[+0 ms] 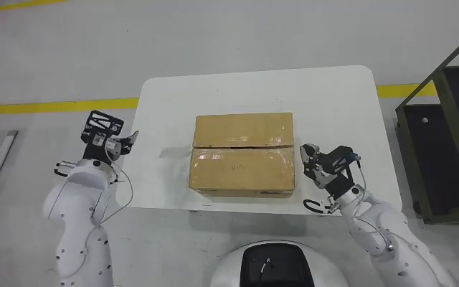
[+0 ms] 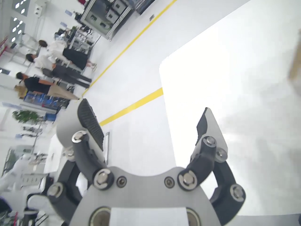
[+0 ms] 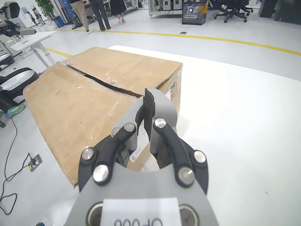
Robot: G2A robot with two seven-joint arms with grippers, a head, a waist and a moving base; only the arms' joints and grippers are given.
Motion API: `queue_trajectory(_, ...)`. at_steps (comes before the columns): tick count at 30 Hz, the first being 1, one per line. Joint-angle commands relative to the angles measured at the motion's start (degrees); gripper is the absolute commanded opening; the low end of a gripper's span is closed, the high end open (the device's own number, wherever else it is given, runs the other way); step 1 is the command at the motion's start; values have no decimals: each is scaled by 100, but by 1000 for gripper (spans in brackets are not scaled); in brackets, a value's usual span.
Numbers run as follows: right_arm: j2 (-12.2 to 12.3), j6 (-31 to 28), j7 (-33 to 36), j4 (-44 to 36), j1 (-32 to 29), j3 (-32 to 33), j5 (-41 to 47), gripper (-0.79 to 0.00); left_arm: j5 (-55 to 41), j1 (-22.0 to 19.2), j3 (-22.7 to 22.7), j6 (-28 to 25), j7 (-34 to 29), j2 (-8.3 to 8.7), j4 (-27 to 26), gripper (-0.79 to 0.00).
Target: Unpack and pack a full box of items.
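Note:
A brown cardboard box [image 1: 244, 153] lies in the middle of the white table [image 1: 337, 100], its two top flaps closed with a seam running across. In the right wrist view the box [image 3: 94, 95] sits just beyond my right gripper [image 3: 144, 109], whose fingers are shut with nothing between them. From above, the right gripper [image 1: 310, 159] hovers beside the box's right side. My left gripper [image 1: 129, 140] is at the table's left edge, apart from the box. Its fingers [image 2: 90, 121] stand open and empty, the left gripper [image 2: 145, 121] straddling the table's edge.
A dark metal rack [image 1: 430, 143] stands on the floor right of the table. Yellow floor tape [image 1: 64, 105] runs behind the table. The tabletop left and right of the box is bare. A sliver of the box [image 2: 295, 62] shows in the left wrist view.

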Motion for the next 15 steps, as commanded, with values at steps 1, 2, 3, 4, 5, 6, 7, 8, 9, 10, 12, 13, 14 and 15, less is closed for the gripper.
queue_trajectory(1, 12, 25, -12, -53, -73, 107, -10, -785, -364, 75, 575, 74, -72, -61, -235, 0)
queue_trajectory(2, 18, 33, -12, -86, -115, 156, -15, -785, -433, 81, 822, 115, -153, -85, -318, 0)
queue_trajectory(3, 26, 43, -12, -119, -158, 212, -33, -785, -565, 78, 1100, 140, -213, -115, -385, 0)
queue_trajectory(4, 33, 47, -20, -153, -203, 266, -51, -785, -822, 66, 1358, 166, -265, -150, -412, 0)
queue_trajectory(5, 41, 47, -16, -189, -253, 321, -84, -785, -1013, 17, 1544, 341, -390, -185, -477, 0)
queue_trajectory(6, 49, 52, -12, -218, -309, 380, -111, -785, -1159, -29, 1832, 303, -456, -215, -594, 0)
queue_trajectory(7, 56, 48, -13, -253, -366, 431, -119, -785, -1233, -98, 2028, 226, -537, -232, -626, 0)
queue_trajectory(8, 64, 39, -17, -284, -427, 485, -125, -785, -1289, -164, 2164, 268, -609, -251, -647, 0)
queue_trajectory(9, 70, 36, -20, -300, -487, 538, -136, -785, -1392, -203, 2349, 253, -640, -272, -673, 0)
queue_trajectory(10, 77, 31, -28, -318, -539, 588, -137, -785, -1499, -256, 2503, 243, -666, -292, -678, 0)
queue_trajectory(12, 84, 43, -52, -336, -642, 673, -105, -785, -1581, -369, 2782, 298, -728, -331, -660, 0)
queue_trajectory(13, 86, 52, -63, -343, -689, 704, -87, -785, -1600, -428, 2953, 215, -742, -347, -627, 0)
queue_trajectory(14, 88, 59, -76, -342, -732, 726, -62, -785, -1538, -497, 3084, 171, -789, -359, -566, 0)
queue_trajectory(15, 90, 54, -92, -343, -767, 741, -53, -785, -1474, -560, 3209, 133, -808, -372, -505, 0)
